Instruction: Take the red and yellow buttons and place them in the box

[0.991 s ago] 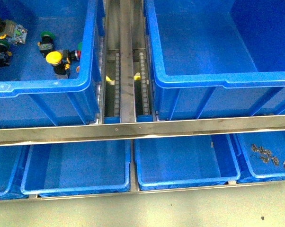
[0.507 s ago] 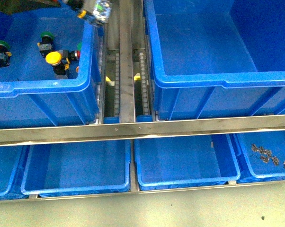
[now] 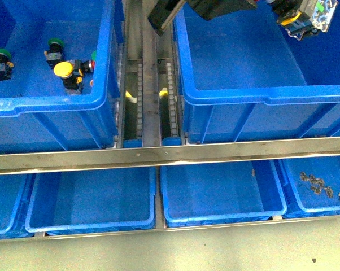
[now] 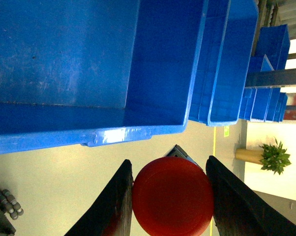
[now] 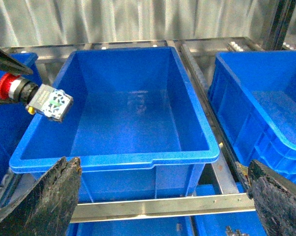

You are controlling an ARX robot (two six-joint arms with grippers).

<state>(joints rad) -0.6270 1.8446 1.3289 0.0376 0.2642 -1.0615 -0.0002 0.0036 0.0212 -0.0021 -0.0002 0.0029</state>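
Note:
My left gripper (image 3: 283,8) is shut on the red button (image 3: 305,17) and holds it in the air over the far right part of the box (image 3: 266,93). In the left wrist view the round red cap (image 4: 172,196) sits squeezed between both black fingers (image 4: 113,206), with the box (image 4: 89,73) beyond. The right wrist view shows the red button (image 5: 13,86) with its grey switch body over the box's (image 5: 113,160) rim. The yellow button (image 3: 63,70) lies in the left crate (image 3: 46,104). My right gripper (image 5: 162,196) is open and holds nothing.
Green-capped pushbuttons (image 3: 56,44) lie in the left crate, and a red cap (image 3: 91,65) shows beside the yellow button. A steel roller rail (image 3: 150,84) separates the crates and a steel bar (image 3: 170,152) crosses in front. Shallow trays (image 3: 221,195) sit below, one with small metal parts (image 3: 319,186).
My left arm lifted the red button out of the left crate and carried it rightwards across the rail to above the box. The other buttons stayed put.

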